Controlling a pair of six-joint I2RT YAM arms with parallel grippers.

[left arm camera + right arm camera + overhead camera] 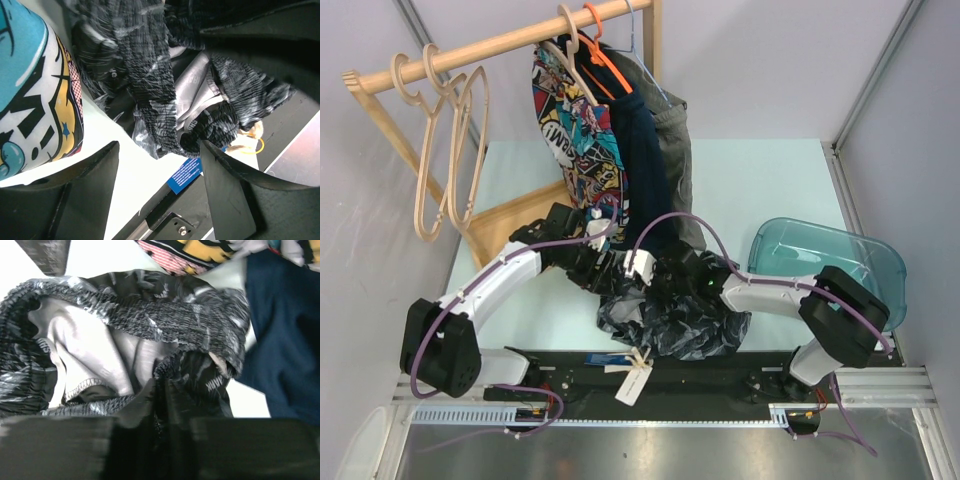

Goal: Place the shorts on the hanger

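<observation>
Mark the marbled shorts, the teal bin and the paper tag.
shorts (680,325), top view, crumpled middle of the pile.
teal bin (850,255), top view, far wall.
paper tag (633,384), top view, card centre.

The shorts (675,320) are thin, faintly shiny cloth with a puckered elastic waistband and white paper tags (633,383), the hangers (423,150) at upper left smooth pale wood, the bin (830,262) glossy see-through plastic, the table (760,190) matt.

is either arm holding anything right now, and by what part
The right gripper pinches the shorts at the waistband edge. The left gripper is open, holding nothing.
</observation>
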